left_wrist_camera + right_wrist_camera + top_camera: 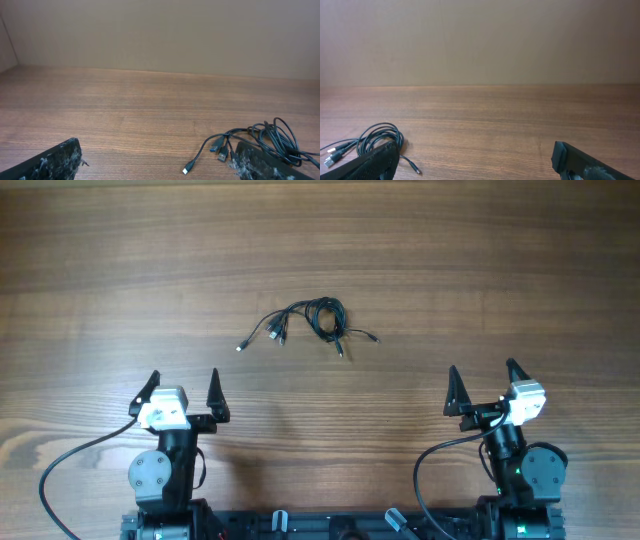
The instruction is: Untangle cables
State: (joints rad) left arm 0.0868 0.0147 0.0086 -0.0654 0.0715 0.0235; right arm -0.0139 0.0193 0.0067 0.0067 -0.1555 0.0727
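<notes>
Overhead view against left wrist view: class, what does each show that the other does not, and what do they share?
Only overhead: the right claw, and the left claw seen whole, both open and well short of the tangle. Only left wrist: the plain wall behind the table. Shared: the tangled cables lying untouched on the wood, and the left claw's fingers.

We see a brown wooden table with fine straight grain and a smooth, matt finish. Ahead of the left gripper, the thin black cables look like smooth plastic with a faint sheen, and their plug ends look metallic. That gripper's black fingers look rough and are flecked with pale scuffs.
</notes>
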